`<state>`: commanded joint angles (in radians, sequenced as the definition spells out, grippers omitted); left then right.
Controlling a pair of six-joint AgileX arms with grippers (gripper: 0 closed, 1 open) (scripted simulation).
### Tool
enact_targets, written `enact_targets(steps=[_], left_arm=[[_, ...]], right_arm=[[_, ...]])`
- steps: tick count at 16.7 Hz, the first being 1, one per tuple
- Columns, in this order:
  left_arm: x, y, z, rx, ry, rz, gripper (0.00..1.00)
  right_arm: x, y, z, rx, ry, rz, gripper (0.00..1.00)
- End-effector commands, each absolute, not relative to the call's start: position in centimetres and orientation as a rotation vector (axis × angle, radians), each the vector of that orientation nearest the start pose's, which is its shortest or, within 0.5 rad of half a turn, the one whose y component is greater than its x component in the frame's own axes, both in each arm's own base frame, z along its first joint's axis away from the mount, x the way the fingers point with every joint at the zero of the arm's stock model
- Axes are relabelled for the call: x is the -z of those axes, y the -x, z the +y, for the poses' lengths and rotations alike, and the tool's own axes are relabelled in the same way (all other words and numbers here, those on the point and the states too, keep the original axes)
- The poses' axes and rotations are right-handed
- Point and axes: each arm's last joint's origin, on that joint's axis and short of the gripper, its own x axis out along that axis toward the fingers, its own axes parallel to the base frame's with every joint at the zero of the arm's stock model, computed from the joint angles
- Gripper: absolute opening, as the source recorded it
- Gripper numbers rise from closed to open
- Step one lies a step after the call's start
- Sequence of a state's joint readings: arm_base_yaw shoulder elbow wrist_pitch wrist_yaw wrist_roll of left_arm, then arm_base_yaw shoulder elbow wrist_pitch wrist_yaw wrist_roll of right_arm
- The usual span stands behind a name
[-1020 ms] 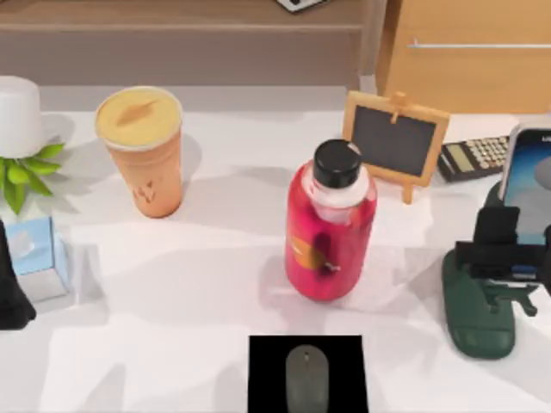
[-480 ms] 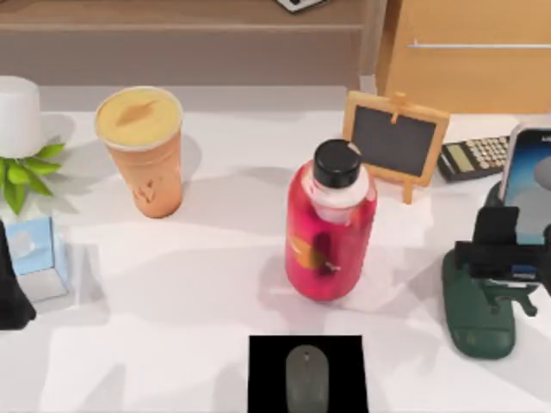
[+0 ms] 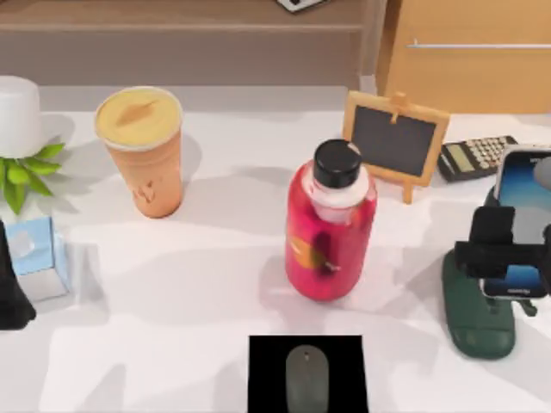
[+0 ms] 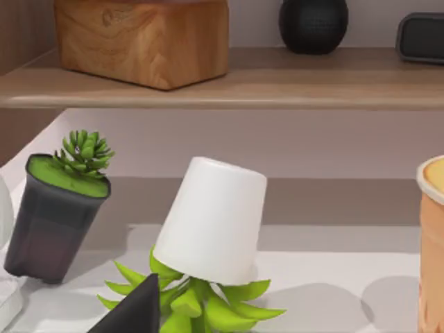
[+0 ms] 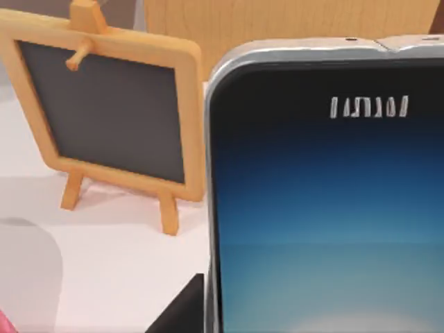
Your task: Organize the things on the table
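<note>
Chalkboard (image 3: 396, 142) and calculator (image 3: 473, 157) flank smartphone (image 3: 521, 219)

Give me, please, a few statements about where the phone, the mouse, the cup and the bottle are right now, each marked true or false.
1. The grey mouse lies on a black mat. True.
2. The right gripper holds the smartphone over the green stand. True.
3. The orange cup lies on its side. False: it stands upright.
4. The red bottle has a white cap. False: the cap is black.
5. The small chalkboard stands behind the bottle. True.
</note>
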<state>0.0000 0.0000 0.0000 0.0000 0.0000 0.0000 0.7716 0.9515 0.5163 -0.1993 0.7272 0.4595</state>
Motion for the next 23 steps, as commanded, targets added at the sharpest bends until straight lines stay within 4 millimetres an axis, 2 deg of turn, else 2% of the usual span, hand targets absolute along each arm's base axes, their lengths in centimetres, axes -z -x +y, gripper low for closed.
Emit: enact_targets(steps=[10, 16, 23], left_arm=[[-16.0, -10.6, -0.1, 0.000, 0.000, 0.000, 1.00], [-16.0, -10.6, -0.1, 0.000, 0.000, 0.000, 1.00], [-16.0, -10.6, -0.1, 0.000, 0.000, 0.000, 1.00]], right_arm=[[-21.3, -15.3, 12.0, 0.064, -0.022, 0.451, 1.00], [-22.8, -14.7, 10.7, 0.186, -0.186, 0.329, 1.00], [-21.2, -12.3, 12.0, 0.060, -0.016, 0.456, 1.00]])
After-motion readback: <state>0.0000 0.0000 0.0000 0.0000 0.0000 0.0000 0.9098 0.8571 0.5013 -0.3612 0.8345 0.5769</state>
